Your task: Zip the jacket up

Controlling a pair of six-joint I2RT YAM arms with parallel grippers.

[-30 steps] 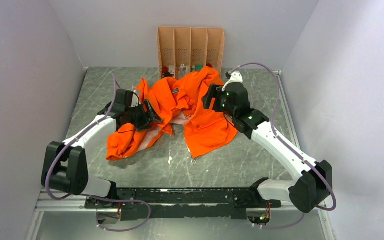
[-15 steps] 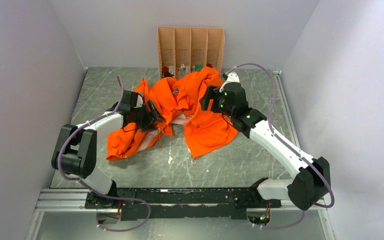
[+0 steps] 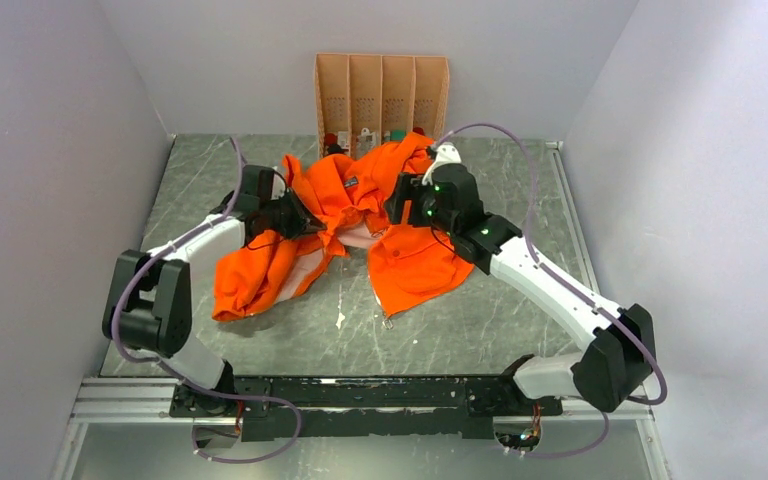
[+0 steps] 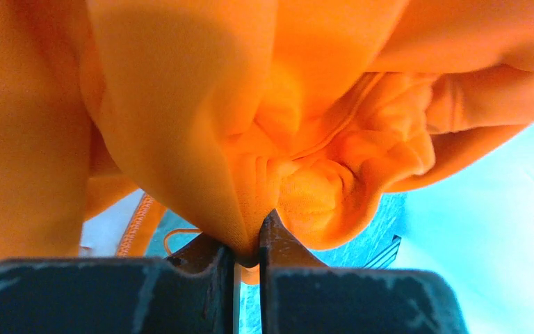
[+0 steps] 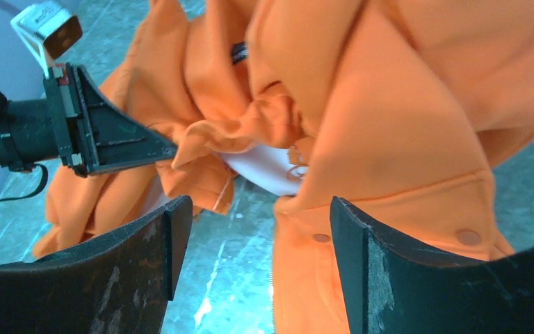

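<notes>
Jacket point(image 3: 415, 262) lies crumpled and open in the middle of the table point(image 3: 505, 330), collar end toward the cardboard organizer point(image 3: 381, 95) at the back, hem toward the arm bases. Far left: one front panel and sleeve are bunched in a heap, so that side's zipper edge is buried. Left gripper point(image 3: 297, 216) reaches in from the left at that panel's upper inner edge, clamped tight on a fold of orange fabric. Left wrist view shows cloth wedged between the closed fingertips point(image 4: 278, 243). Likely an anchor so the panel can be pulled flat and its edge exposed. Centre: pale lining point(image 5: 268, 170) shows in the gap between the two fronts, so they're well apart and the zip isn't started. Right gripper point(image 5: 254, 209) hovers over the right panel's inner edge near the collar, jaws wide, holding nothing. My read: it's placed to take the opposite edge. Right panel lies flatter, pocket snaps point(image 5: 467, 236) visible. Next step needs both edges straightened and brought together at the hem. Can't make out the slider.
</notes>
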